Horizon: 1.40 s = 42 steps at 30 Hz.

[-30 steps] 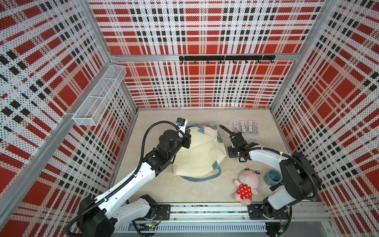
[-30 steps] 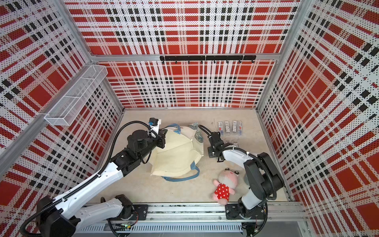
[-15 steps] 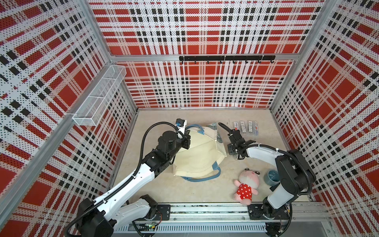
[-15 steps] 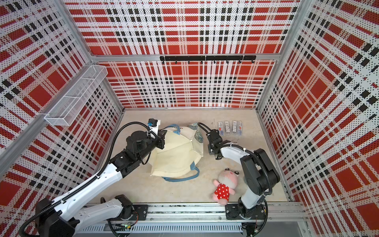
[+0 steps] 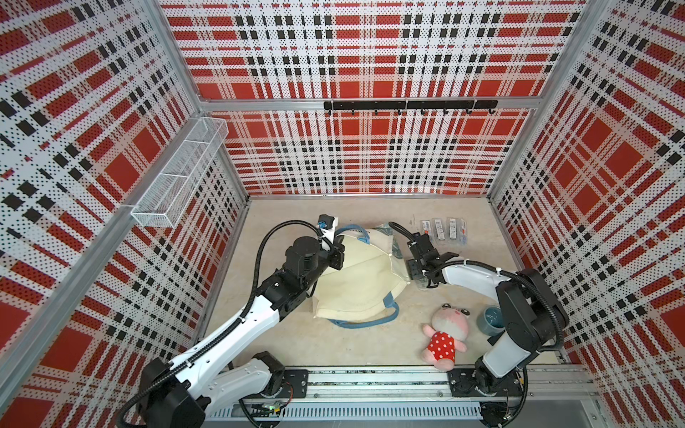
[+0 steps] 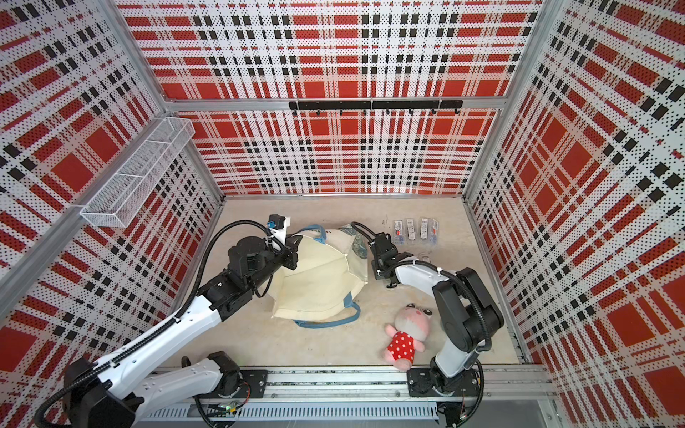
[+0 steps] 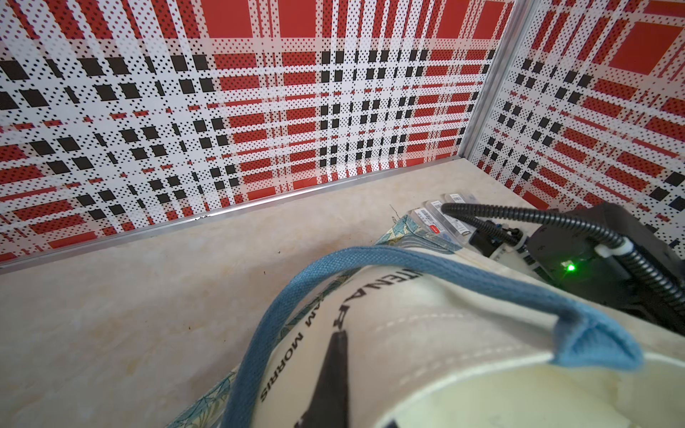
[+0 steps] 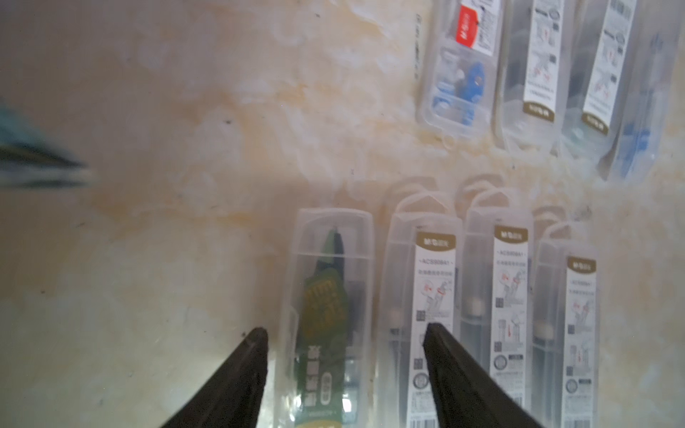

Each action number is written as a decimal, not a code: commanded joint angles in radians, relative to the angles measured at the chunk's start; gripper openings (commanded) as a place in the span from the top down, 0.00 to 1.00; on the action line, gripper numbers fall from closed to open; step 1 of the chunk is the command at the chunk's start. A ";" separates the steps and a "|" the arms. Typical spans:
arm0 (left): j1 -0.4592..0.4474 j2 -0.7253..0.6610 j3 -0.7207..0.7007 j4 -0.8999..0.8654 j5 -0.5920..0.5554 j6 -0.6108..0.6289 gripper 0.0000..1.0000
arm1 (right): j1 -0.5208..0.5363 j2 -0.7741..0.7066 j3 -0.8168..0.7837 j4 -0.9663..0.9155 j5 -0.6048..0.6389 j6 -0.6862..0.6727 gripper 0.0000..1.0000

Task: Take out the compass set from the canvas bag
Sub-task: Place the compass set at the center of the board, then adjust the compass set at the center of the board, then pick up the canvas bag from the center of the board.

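Beige tabletop [image 5: 352, 344]: right gripper [image 8: 345, 331], fingers apart, straddles a clear plastic case with green compass set [image 8: 330, 289], outside the cream canvas bag [image 5: 356, 281]; left gripper [image 7: 338, 339] has fingers together. Right gripper is still opening; next, close on the case.

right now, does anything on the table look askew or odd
Nothing spilled. The end compass case in the back row lies tilted beside its straight neighbours; the canvas bag lies crumpled on the table.

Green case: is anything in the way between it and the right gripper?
No, nothing visible. The right gripper is open, straddling the green case, which lies on the table beside a white-labelled case, outside the bag.
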 commanded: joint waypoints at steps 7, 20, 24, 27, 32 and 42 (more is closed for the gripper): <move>0.005 -0.023 -0.007 0.043 0.009 -0.013 1.00 | 0.013 0.086 0.016 -0.014 0.173 -0.048 0.25; -0.005 -0.033 -0.013 0.042 0.010 -0.020 1.00 | -0.106 0.026 -0.051 0.001 0.185 -0.084 0.28; -0.010 -0.026 -0.010 0.046 -0.003 -0.042 1.00 | -0.122 -0.019 -0.030 -0.074 0.157 -0.058 0.28; -0.010 -0.005 0.011 0.039 -0.013 -0.109 1.00 | -0.069 -0.215 -0.020 -0.185 0.069 0.031 0.28; -0.006 0.062 0.098 -0.021 -0.124 -0.334 1.00 | 0.034 -0.638 -0.092 -0.222 -0.160 0.332 0.40; -0.008 0.210 0.367 -0.209 -0.156 -0.749 1.00 | 0.296 -0.823 -0.257 0.103 -0.265 0.759 0.44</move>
